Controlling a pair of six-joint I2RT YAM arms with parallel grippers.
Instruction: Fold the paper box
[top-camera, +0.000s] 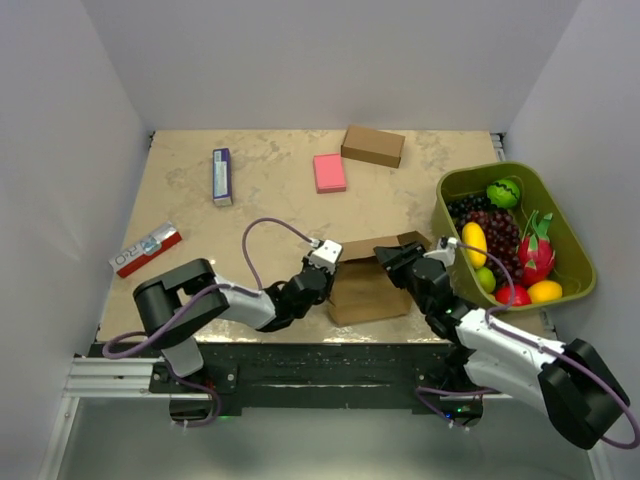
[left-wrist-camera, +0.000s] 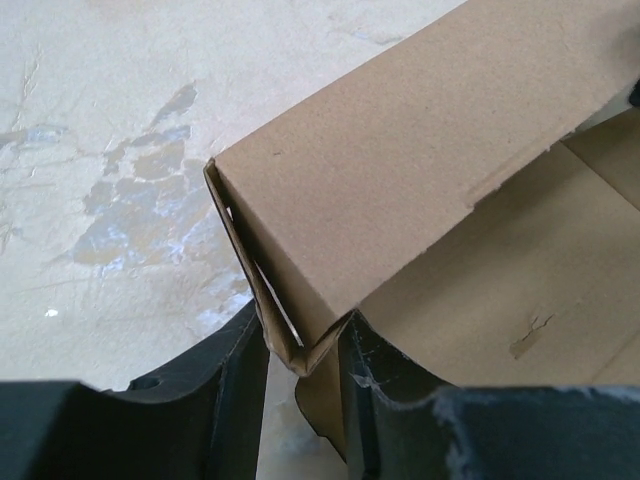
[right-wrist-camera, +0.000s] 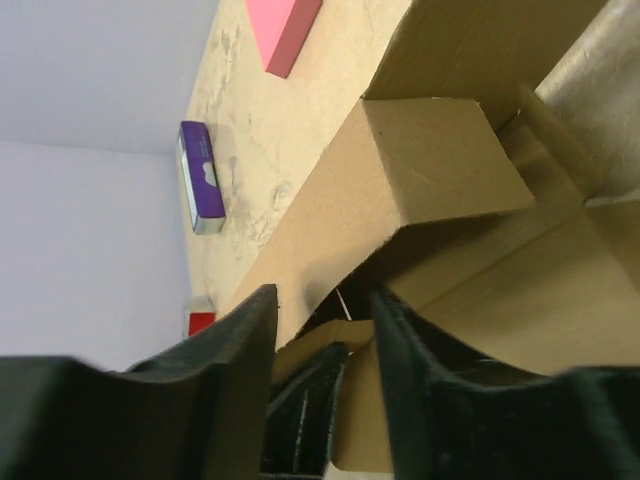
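Brown cardboard, thin and creased, makes up the paper box (top-camera: 366, 294), which sits at the near edge of the tabletop (top-camera: 270, 200), between the two arms. From the top camera its long axis runs roughly left to right, along that near edge. It is only partly folded. Its top is open, and one flap stands up along the far side, reaching toward the green basket (top-camera: 470, 171) of toy fruit.

The left gripper (top-camera: 325, 270) meets the box at its left end. In the left wrist view (left-wrist-camera: 300, 328) the fingers (left-wrist-camera: 235, 400) are set narrow, with a folded corner of the box (left-wrist-camera: 400, 160) filling the gap between them (the card appears to touch both fingers). Inside, the open interior and one folded-over panel can be seen.

The right gripper (top-camera: 391, 258) is at the far right corner of the box, by the raised flap. In its own camera (right-wrist-camera: 320, 305) the fingers (right-wrist-camera: 240, 350) stand apart and clamp nothing. A slanted panel of the box (right-wrist-camera: 430, 170) lies just beyond them, and a black part of the other arm shows through the gap.

Farther back on the tabletop are a pink block (top-camera: 329, 172), a closed brown box (top-camera: 372, 146) and a purple carton (top-camera: 221, 176). A red-and-white packet (top-camera: 146, 249) lies near the left edge.
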